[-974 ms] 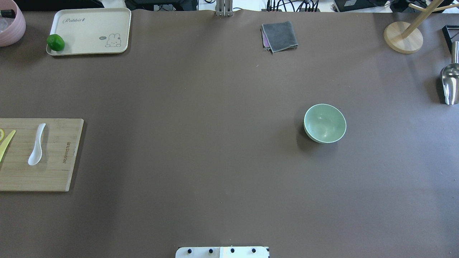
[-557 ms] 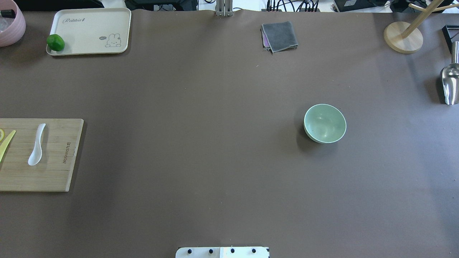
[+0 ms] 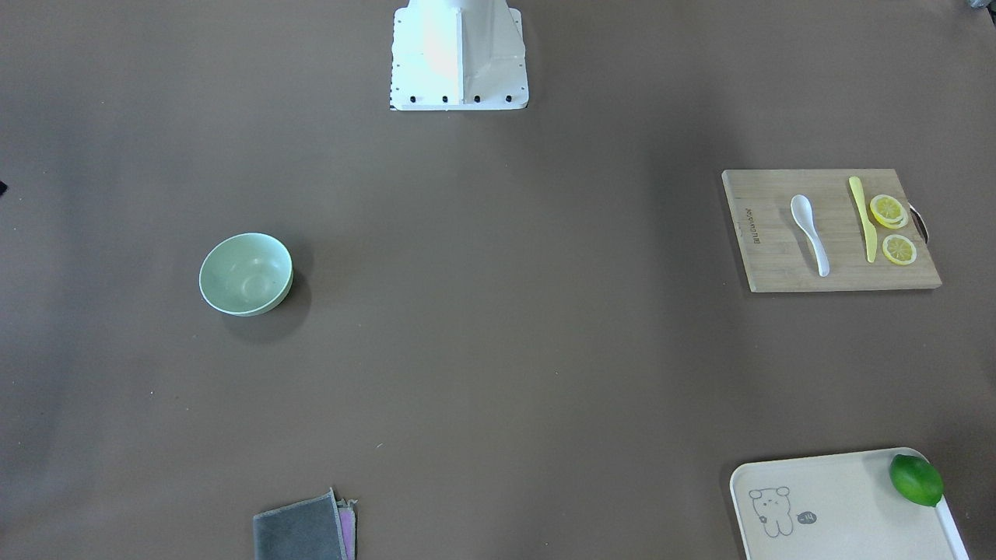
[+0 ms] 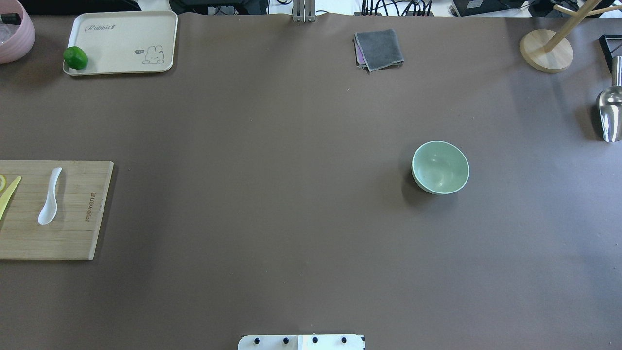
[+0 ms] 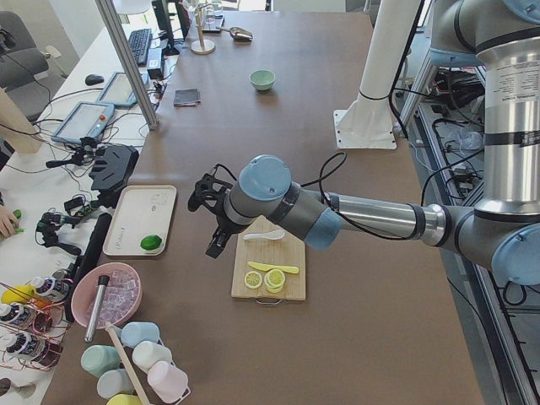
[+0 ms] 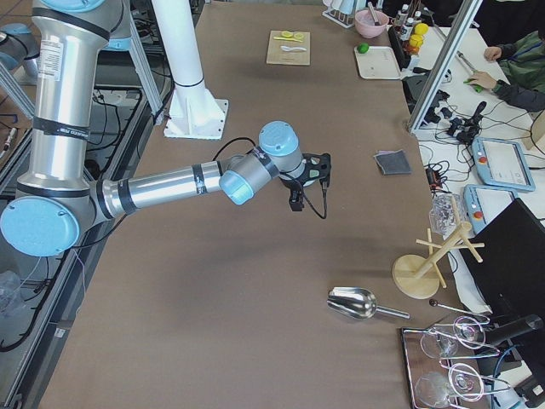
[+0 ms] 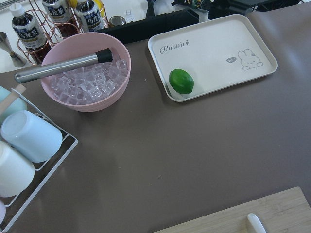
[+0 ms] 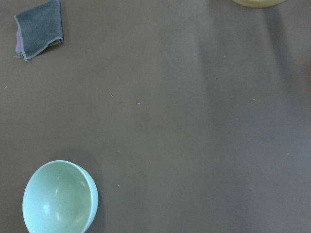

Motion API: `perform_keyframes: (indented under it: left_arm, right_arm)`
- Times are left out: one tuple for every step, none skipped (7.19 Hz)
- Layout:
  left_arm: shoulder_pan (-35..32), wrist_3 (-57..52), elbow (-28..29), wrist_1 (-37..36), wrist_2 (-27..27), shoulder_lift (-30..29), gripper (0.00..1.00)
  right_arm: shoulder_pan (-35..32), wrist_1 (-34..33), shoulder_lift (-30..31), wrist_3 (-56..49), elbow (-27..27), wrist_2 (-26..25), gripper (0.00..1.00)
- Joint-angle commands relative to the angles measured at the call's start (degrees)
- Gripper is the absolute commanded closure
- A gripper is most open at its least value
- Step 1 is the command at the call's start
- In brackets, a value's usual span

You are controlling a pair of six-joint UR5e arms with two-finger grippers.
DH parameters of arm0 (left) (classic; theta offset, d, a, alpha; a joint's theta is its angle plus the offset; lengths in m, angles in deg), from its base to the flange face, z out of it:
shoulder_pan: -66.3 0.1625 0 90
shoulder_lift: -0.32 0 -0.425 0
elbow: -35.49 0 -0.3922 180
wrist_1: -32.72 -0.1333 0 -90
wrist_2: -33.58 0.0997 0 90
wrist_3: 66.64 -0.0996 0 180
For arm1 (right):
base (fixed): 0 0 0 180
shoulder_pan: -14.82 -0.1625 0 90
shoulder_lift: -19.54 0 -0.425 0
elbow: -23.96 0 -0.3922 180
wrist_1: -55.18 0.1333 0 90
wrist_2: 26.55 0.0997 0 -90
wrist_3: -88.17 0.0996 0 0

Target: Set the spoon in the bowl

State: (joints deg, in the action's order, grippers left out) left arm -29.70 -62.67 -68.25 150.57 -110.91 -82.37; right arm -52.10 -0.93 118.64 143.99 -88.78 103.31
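The white spoon [image 4: 50,196] lies on a wooden cutting board [image 4: 73,233] at the table's left edge; it also shows in the front view [image 3: 809,233] and the exterior left view [image 5: 264,237]. The empty mint-green bowl [image 4: 440,167] stands right of centre, also in the right wrist view [image 8: 60,198]. My left gripper [image 5: 214,245] hangs above the table beside the board, apart from the spoon. My right gripper [image 6: 294,203] hangs over the table's middle. Both show only in side views, and both are open.
On the board lie a yellow plastic knife [image 3: 862,218] and lemon slices [image 3: 892,229]. A cream tray [image 4: 121,41] with a lime [image 4: 75,58], a pink ice bowl [image 7: 85,70], a grey cloth [image 4: 379,48], a wooden stand [image 4: 546,50] and a metal scoop [image 4: 610,109] line the far edge and sides.
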Motion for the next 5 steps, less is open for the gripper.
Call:
perform_keyframes:
  left_arm:
    - [0.20, 0.16, 0.03, 0.81, -2.91, 0.34, 0.01]
    - [0.29, 0.24, 0.11, 0.81, -2.91, 0.34, 0.01]
    - [0.64, 0.24, 0.11, 0.81, -2.91, 0.34, 0.01]
    - [0.73, 0.24, 0.20, 0.81, -2.91, 0.34, 0.01]
    - [0.73, 0.24, 0.11, 0.81, -2.91, 0.34, 0.01]
  right_arm:
    - [22.45, 5.56, -3.45, 20.76, 1.54, -24.55, 0.00]
    - [28.37, 5.57, -6.34, 25.00, 4.08, -30.92, 0.01]
    - [31.65, 5.65, -8.02, 27.13, 5.76, -34.55, 0.03]
    - [33.42, 5.57, -8.30, 27.32, 6.03, -36.15, 0.15]
    - [34.57, 5.65, -8.48, 27.32, 7.17, -38.08, 0.37]
